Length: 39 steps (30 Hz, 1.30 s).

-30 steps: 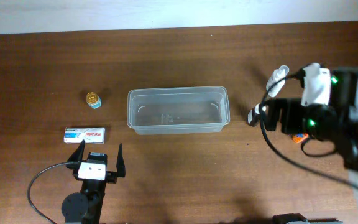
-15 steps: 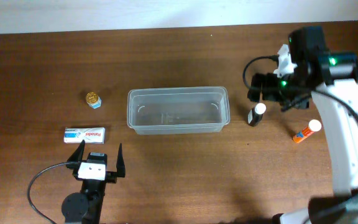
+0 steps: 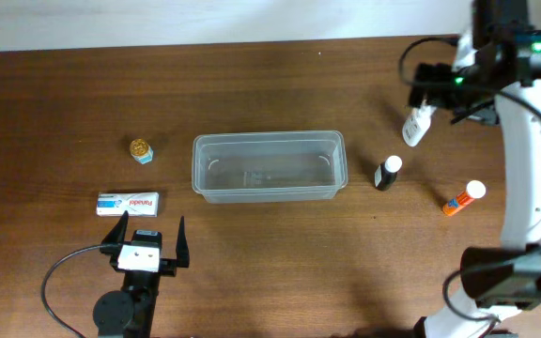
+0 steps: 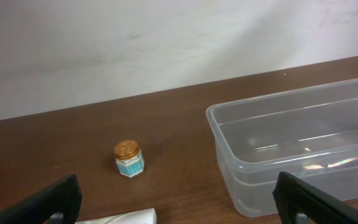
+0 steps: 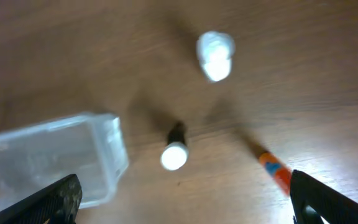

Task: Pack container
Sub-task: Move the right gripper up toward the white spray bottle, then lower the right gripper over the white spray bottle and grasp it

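Note:
The container [image 3: 269, 167] is a clear plastic tub in the middle of the table, with nothing in it; it also shows in the left wrist view [image 4: 291, 143] and the right wrist view [image 5: 48, 158]. My left gripper [image 3: 148, 239] [image 4: 179, 202] is open and empty, near the front edge, left of the container. My right gripper [image 3: 437, 84] [image 5: 182, 199] is open and empty, high above the table at the back right. Below it stand a dark bottle with a white cap [image 3: 387, 172] [image 5: 174, 152], a white bottle [image 3: 416, 125] [image 5: 215, 48] and an orange tube [image 3: 464, 198] [image 5: 275, 171].
A small jar with a gold lid [image 3: 140, 150] [image 4: 128, 158] stands left of the container. A white flat box [image 3: 128, 203] [image 4: 120, 218] lies just ahead of my left gripper. The right arm's cable loops over the table's back right.
My right arm has swung from just right of the container up to the back right corner, uncovering the dark bottle, white bottle and orange tube. The left arm has not moved.

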Tool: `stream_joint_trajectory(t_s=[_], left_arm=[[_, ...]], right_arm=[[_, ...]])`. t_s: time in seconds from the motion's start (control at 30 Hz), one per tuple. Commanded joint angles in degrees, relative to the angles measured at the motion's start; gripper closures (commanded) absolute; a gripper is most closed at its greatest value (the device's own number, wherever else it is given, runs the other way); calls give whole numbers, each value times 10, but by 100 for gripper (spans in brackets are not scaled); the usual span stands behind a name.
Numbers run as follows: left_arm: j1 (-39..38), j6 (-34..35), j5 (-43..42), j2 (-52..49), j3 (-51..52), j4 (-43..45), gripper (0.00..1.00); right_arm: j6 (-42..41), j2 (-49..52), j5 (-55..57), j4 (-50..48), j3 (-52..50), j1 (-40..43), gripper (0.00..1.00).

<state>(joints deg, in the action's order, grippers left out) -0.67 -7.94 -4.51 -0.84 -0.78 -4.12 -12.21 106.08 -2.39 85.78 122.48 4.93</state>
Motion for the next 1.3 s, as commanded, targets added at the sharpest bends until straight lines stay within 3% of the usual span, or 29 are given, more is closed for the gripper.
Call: stream_joint_trajectory(t_s=[0.0, 0.67, 0.87, 1.27], left_arm=[[3, -8, 0, 5, 3, -2, 1], [3, -7, 0, 5, 3, -2, 1], [3, -7, 0, 5, 3, -2, 1], [3, -7, 0, 5, 3, -2, 1]], right_arm=[[15, 47, -7, -11, 14, 35, 2], [128, 204, 0, -113, 17, 40, 2], [135, 235, 100, -122, 18, -2, 2], [128, 249, 86, -143, 18, 0, 1]])
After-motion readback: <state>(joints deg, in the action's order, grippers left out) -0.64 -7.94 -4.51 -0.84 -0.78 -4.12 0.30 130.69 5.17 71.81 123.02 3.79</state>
